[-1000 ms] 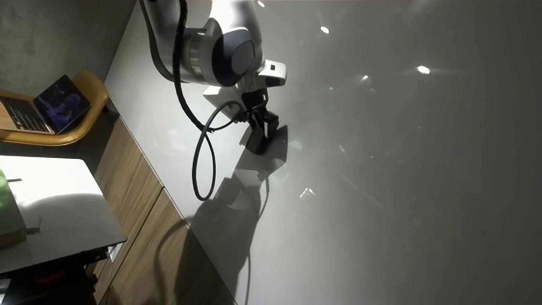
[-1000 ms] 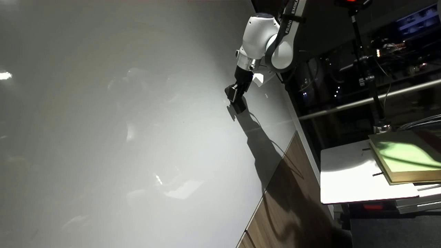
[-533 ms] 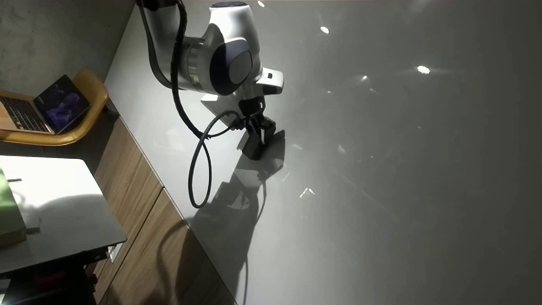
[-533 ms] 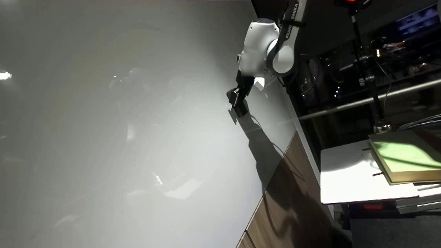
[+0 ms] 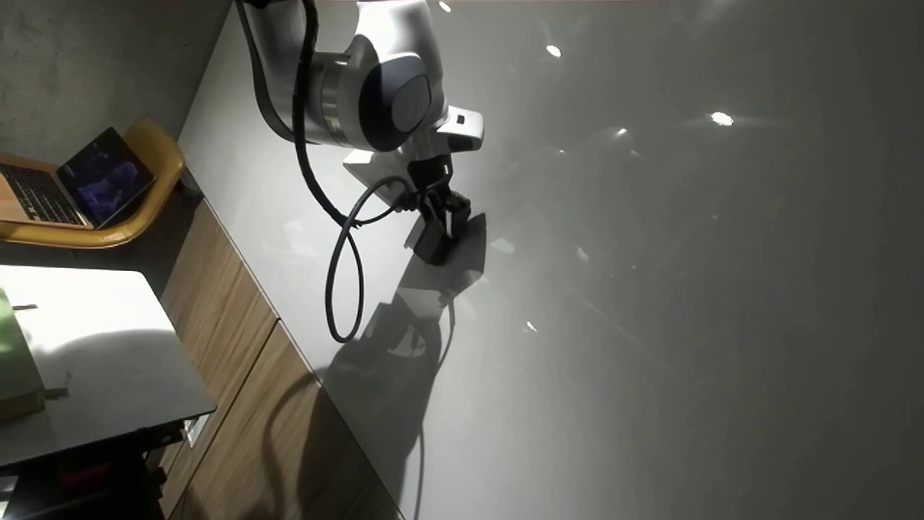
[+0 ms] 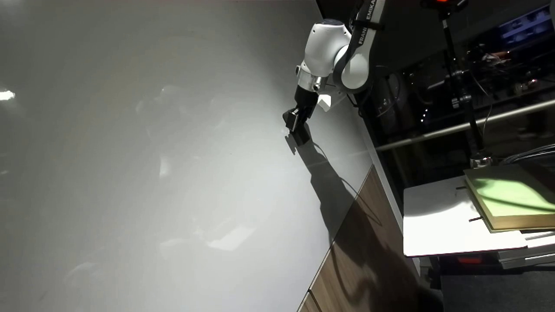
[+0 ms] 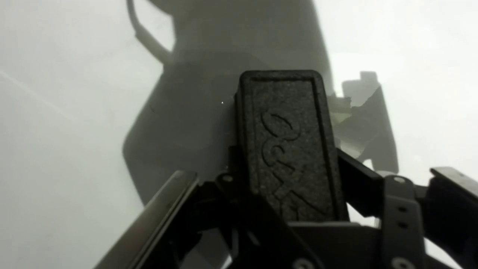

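Holding the black eraser (image 7: 285, 123) by its long sides, your gripper (image 7: 289, 160) stands closed around it, and the pair sits slightly higher in both exterior views than half a second ago. The black eraser lies at the face of the glossy whiteboard (image 5: 650, 289), probably touching, though you cannot confirm that; its shifting together with your gripper suggests the hold is secure

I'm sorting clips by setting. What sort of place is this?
Probably an office or lab: an open laptop on a yellow chair, a thick green book on a white tabletop, and a robot arm suggest it.
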You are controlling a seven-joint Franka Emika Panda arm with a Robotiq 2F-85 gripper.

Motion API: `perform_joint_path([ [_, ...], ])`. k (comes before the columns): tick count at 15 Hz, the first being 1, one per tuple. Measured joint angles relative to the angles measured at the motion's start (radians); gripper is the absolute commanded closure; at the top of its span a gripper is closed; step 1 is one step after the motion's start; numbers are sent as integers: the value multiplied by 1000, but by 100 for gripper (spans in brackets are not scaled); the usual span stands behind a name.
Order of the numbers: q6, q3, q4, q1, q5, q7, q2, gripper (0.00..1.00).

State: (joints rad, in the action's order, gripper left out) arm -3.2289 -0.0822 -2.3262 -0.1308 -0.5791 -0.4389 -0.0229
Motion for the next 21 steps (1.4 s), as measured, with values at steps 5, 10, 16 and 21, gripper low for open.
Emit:
perform_joint_path([
  [5,68,13,16,13,0,-6,34,66],
  [10,106,24,28,13,-5,-26,37,66],
  [16,104,19,37,7,-11,-61,-30,66],
  [21,103,2,48,6,-11,-62,-87,66],
])
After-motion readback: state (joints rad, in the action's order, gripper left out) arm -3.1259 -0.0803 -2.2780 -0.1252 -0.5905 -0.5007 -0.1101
